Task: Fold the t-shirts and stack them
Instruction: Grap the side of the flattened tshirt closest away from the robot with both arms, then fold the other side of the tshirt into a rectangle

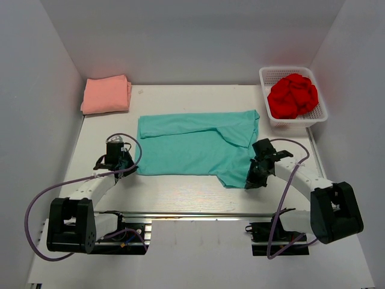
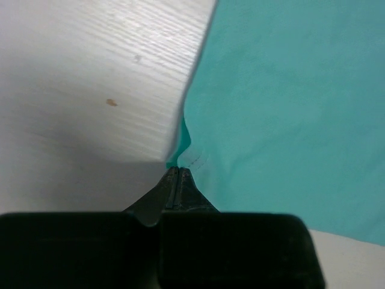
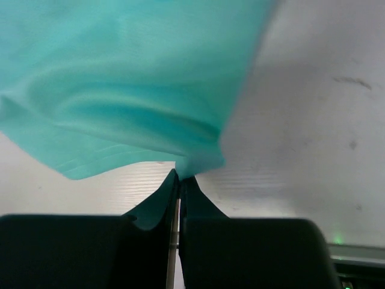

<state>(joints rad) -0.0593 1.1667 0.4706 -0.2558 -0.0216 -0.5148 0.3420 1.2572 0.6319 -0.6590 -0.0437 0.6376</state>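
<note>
Top external view is showing the teal t-shirt lying spread across the middle of the table, smooth but with its far side doubling over along the whole width. It is only partly folded. The salmon-pink t-shirt is sitting folded at the far left corner, so one of three looks done. The red t-shirt is waiting crumpled in the basket. The left gripper is pinching the teal shirt's near left edge, and the right gripper is clamping its near right hem.

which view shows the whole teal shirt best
The top external view: the teal shirt lies spread across the table, outline nearly complete. The left wrist view shows only the edge pinched in the left end effector; the right wrist view only a corner held by the right end effector.
</note>
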